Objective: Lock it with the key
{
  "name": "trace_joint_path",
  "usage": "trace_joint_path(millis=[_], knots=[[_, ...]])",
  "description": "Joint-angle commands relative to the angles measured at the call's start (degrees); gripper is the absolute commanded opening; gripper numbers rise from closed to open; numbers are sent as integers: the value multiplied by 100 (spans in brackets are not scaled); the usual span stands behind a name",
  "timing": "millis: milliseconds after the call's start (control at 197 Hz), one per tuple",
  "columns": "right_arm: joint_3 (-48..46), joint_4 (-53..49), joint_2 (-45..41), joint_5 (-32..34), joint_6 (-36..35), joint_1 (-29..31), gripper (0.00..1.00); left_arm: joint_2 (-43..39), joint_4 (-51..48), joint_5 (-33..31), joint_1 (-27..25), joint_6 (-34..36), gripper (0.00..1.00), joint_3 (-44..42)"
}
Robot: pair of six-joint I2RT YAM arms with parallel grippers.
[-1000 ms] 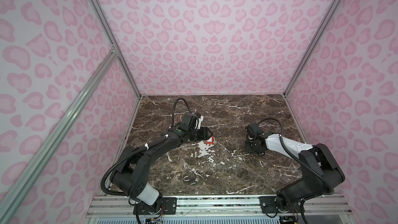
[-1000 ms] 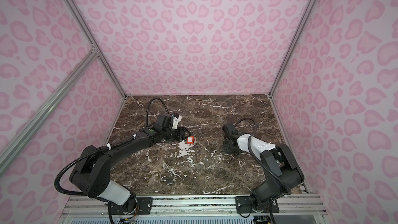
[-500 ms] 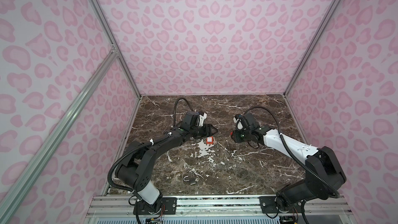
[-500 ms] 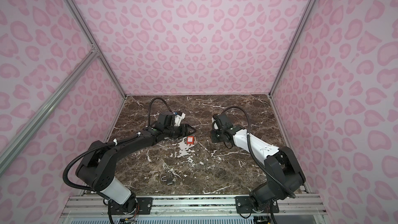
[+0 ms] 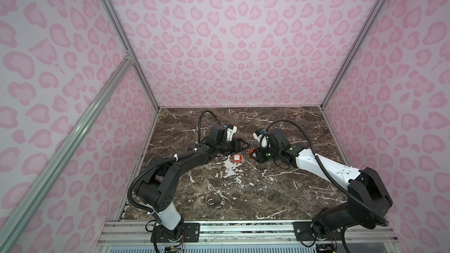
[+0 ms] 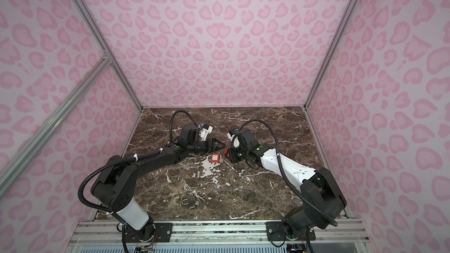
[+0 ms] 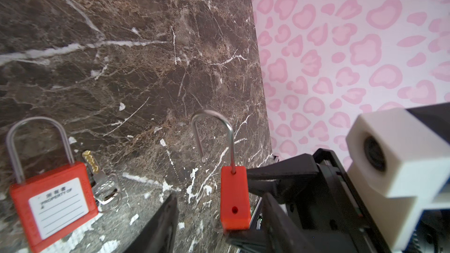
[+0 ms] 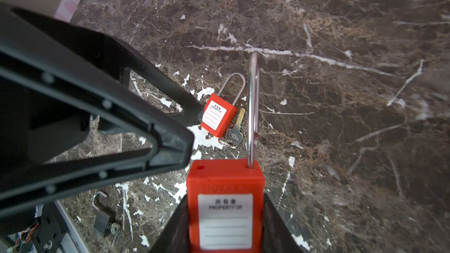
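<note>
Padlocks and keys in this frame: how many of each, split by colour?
Red padlocks: 2 (table padlock, held padlock in the right gripper)
Grey padlock: 1
Key: 1
Total: 4

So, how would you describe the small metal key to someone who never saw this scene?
Find the dark brown marble tabletop; near its middle a red plastic padlock with a white label lies flat. The small silver-and-brass key lies beside its body, on a ring. Unlike the padlock, it is thin, toothed and without a shackle.
</note>
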Motion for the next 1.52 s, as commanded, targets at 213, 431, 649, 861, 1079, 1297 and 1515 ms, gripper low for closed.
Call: trace_joint_path(millis=[213, 431, 649, 861, 1079, 1297, 1515], knots=[[234, 359, 196, -254, -96, 137, 35, 69, 229, 139, -49, -7, 50, 93], [332, 451, 305, -217, -140, 210, 36, 59, 220, 115, -59, -8, 34, 91], [500, 435, 365, -203, -225, 235, 39, 28, 220, 83, -60, -7, 12, 92], [319, 588, -37, 8, -287, 229, 75, -152, 246, -64, -29, -101, 6, 77], [-512, 1887, -945, -99, 689, -189, 83, -734, 395, -608, 137, -372, 5, -10], [-1409, 4447, -1132, -1116, 3015, -953, 82, -1457, 1051, -1072, 422, -979, 4, -380], [-1847, 6723, -516, -1323, 4848, -899, 79, -2094, 1742, -1819, 538, -1707, 4, -964]])
